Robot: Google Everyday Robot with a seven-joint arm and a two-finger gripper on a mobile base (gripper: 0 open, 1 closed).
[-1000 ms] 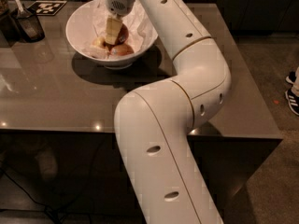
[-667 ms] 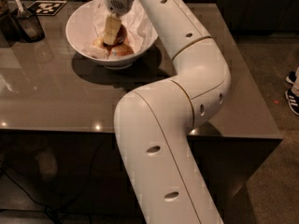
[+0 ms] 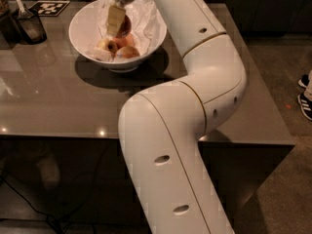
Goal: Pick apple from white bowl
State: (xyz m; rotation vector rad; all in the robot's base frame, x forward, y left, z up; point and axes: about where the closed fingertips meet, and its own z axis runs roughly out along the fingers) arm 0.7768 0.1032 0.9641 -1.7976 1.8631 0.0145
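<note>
The white bowl (image 3: 80, 38) stands on the grey table at the back left, lined with crumpled white paper. My gripper (image 3: 121, 29) hangs over the bowl from the arm that reaches in from the right. Its pale finger (image 3: 116, 18) lies against the deep red-brown apple (image 3: 126, 26), and the gripper is shut on it. The apple hangs a little above the paler pink-orange apples (image 3: 126, 51) lying in the bottom of the bowl. The far side of the apple and the second finger are hidden.
A small dark cup with a utensil (image 3: 30, 26) stands left of the bowl. A black-and-white tag (image 3: 48, 7) lies behind it. The table's front edge (image 3: 58, 134) and right edge are close. Shoes (image 3: 306, 99) show on the floor at right.
My gripper has risen a little out of the bowl, and the dark red apple has come up with it, off the paler apples.
</note>
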